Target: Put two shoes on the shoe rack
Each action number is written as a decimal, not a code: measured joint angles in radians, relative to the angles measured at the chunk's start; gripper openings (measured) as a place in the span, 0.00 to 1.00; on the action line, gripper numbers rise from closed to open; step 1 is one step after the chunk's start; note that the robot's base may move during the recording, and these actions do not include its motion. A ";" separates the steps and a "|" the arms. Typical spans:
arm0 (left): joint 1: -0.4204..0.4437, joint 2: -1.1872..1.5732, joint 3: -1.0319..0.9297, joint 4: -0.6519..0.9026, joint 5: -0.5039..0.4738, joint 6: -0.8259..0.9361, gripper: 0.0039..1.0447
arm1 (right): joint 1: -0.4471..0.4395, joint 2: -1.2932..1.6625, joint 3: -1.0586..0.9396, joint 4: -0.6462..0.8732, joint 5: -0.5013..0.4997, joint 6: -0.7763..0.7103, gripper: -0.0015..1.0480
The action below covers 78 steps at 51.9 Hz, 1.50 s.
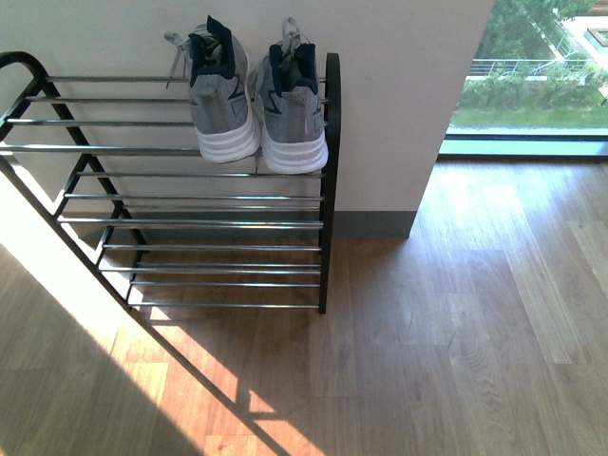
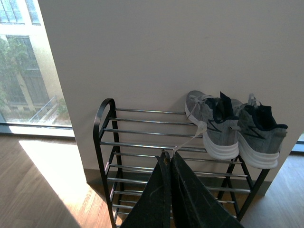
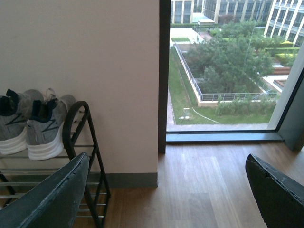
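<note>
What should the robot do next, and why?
Probably just draw both arms back and stop: the left-hand shoe and right-hand shoe sit side by side on the top rods of the shoe rack, and neither the shut left gripper nor the open right gripper holds anything.

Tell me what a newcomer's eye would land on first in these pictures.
First, the grey sneaker and its twin, side by side at the right end of the top tier of the shoe rack, heels outward, toes to the white wall. Next, the bright sunlight patch on the wooden floor in front of the rack, and the window with greenery off to the right.
</note>
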 joint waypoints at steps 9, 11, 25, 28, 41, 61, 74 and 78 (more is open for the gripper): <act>0.000 -0.045 0.000 -0.042 0.000 0.000 0.01 | 0.000 -0.001 0.000 0.000 0.000 0.000 0.91; 0.000 -0.053 0.000 -0.050 0.000 0.000 0.01 | 0.000 -0.001 0.000 0.000 0.000 0.000 0.91; 0.000 -0.214 0.000 -0.231 0.000 0.000 0.01 | 0.000 -0.001 0.000 0.000 0.000 0.000 0.91; 0.000 -0.216 0.000 -0.232 -0.003 0.000 0.01 | 0.000 0.000 0.000 0.000 -0.006 0.000 0.91; 0.001 -0.217 0.001 -0.232 0.001 0.000 0.01 | 0.000 -0.002 0.000 0.000 0.000 0.000 0.91; 0.001 -0.217 0.001 -0.232 0.000 0.000 0.01 | 0.000 -0.002 0.000 0.000 -0.001 0.000 0.91; 0.001 -0.217 0.001 -0.232 0.000 0.000 0.01 | 0.000 -0.002 0.000 0.000 -0.002 0.000 0.91; 0.001 -0.217 0.001 -0.232 0.000 0.000 0.01 | 0.000 -0.002 0.000 0.000 -0.002 0.000 0.91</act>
